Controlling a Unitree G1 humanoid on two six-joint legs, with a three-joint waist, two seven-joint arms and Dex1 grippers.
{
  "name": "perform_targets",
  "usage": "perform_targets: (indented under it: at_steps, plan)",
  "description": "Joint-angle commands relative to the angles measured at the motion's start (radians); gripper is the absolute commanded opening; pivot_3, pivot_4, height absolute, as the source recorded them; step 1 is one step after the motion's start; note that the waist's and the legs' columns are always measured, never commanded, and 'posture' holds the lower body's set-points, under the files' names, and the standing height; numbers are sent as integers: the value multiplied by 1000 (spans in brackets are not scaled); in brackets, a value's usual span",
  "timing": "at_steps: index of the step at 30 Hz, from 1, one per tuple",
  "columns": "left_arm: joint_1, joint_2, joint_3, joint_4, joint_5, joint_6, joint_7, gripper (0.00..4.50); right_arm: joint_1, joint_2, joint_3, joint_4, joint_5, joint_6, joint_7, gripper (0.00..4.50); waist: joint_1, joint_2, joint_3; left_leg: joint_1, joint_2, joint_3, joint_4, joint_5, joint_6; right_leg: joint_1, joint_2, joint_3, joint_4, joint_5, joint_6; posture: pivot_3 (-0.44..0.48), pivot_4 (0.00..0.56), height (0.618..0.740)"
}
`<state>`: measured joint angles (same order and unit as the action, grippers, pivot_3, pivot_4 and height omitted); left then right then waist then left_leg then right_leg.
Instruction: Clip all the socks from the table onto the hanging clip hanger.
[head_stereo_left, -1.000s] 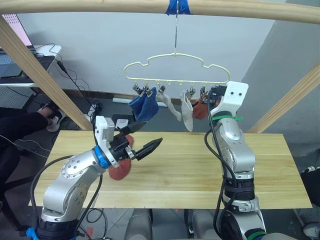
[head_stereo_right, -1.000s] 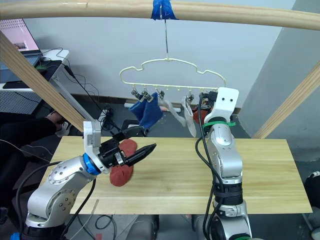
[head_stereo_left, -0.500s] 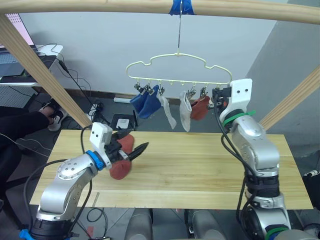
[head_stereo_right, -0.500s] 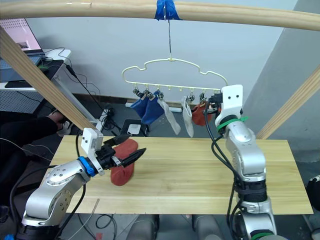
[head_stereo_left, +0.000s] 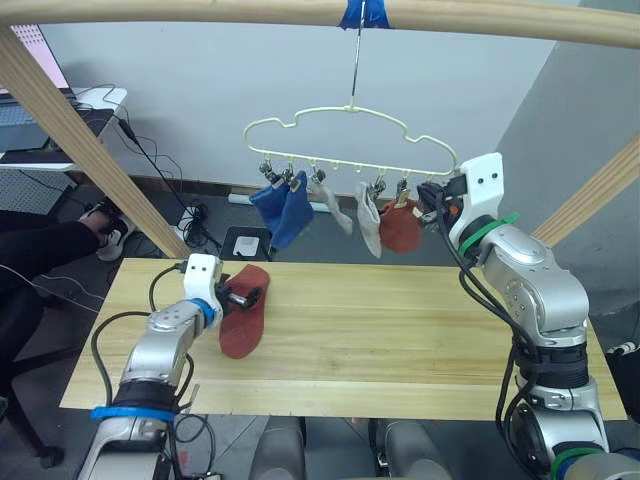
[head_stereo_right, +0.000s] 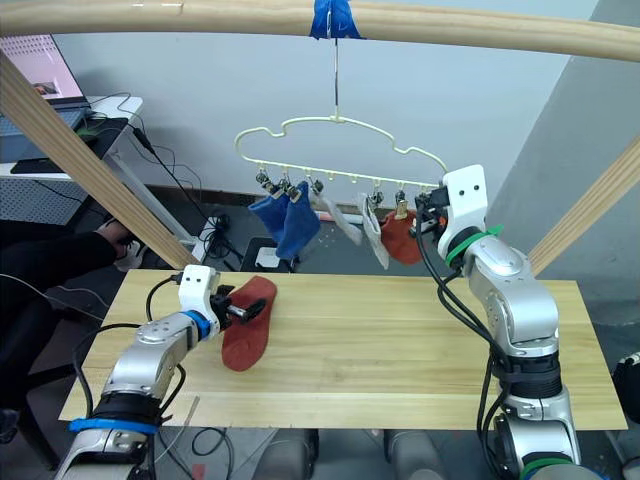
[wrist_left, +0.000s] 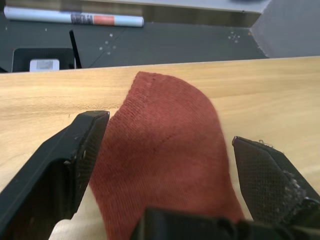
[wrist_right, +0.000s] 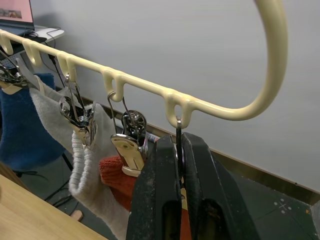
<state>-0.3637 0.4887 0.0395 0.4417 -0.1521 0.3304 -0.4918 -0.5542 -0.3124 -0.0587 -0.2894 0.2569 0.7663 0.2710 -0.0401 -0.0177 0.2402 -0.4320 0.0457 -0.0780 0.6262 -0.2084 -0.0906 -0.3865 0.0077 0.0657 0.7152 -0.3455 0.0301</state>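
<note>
One rust-red sock (head_stereo_left: 244, 323) is seen flat on the table (head_stereo_left: 420, 340), with the left gripper (wrist_left: 165, 170) spread wide astride it. The right gripper (wrist_right: 175, 165) is pressed together on the end clip (wrist_right: 178, 131) of the clip hanger (head_stereo_left: 350, 150), where five socks (head_stereo_left: 340, 212) are already hung

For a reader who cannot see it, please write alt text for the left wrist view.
A rust-red sock lies flat on the light wooden table, between the open black fingers of the left gripper. Beyond the table's far edge is dark floor.
</note>
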Motion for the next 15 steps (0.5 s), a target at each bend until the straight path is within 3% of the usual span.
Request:
perform_targets:
  at_steps: [1,4,15]
  plan:
    - [-25,-5,-15,60,35,-13,1,4500,2,-4,-27,-55,5,12,-22,24,-4,0,0,0,0,0,0,0,0,0,0,0,0,0,0,-65,227,740]
    - [-28,0,-18,78,44,-17,-15,4500,4,-9,-33,-63,7,21,-27,24,-13,0,0,0,0,0,0,0,0,0,0,0,0,0,0,-68,226,740]
    - [14,11,-9,35,58,-41,-57,2206,1,-10,-32,-54,11,29,-17,0,-17,0,0,0,0,0,0,0,0,0,0,0,1,0,0,-46,223,740]
